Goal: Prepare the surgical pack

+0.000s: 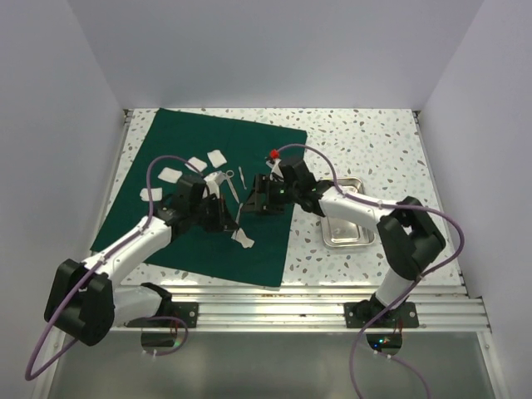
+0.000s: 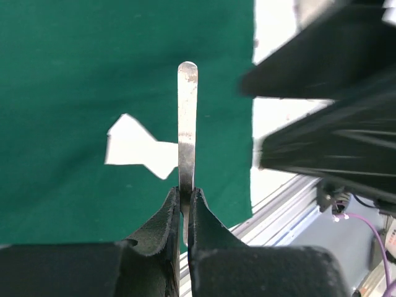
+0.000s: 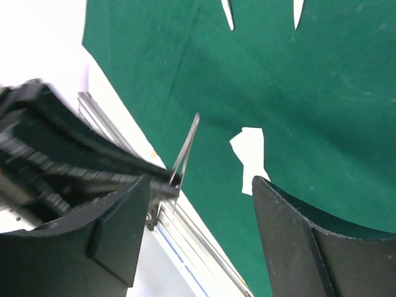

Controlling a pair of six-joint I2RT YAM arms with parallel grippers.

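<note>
The dark green drape point(image 1: 208, 166) lies spread flat on the table. Metal tweezers point(image 2: 187, 124) stand up between the fingers of my left gripper point(image 2: 184, 192), which is shut on them above the drape's near part point(image 1: 226, 218). My right gripper point(image 3: 201, 179) is open wide, close beside the left one point(image 1: 263, 196). The tweezers point(image 3: 185, 148) stand just off its left finger point(image 3: 117, 229), apart from it. A white gauze square point(image 2: 139, 148) lies on the drape below point(image 3: 250, 158). Scissors point(image 1: 229, 179) and several more gauze squares point(image 1: 195, 165) lie on the drape's far part.
The steel tray point(image 1: 347, 223) sits on the speckled table to the right of the drape, under my right arm. An aluminium rail point(image 1: 316, 299) runs along the near table edge. White walls close in the left, right and back.
</note>
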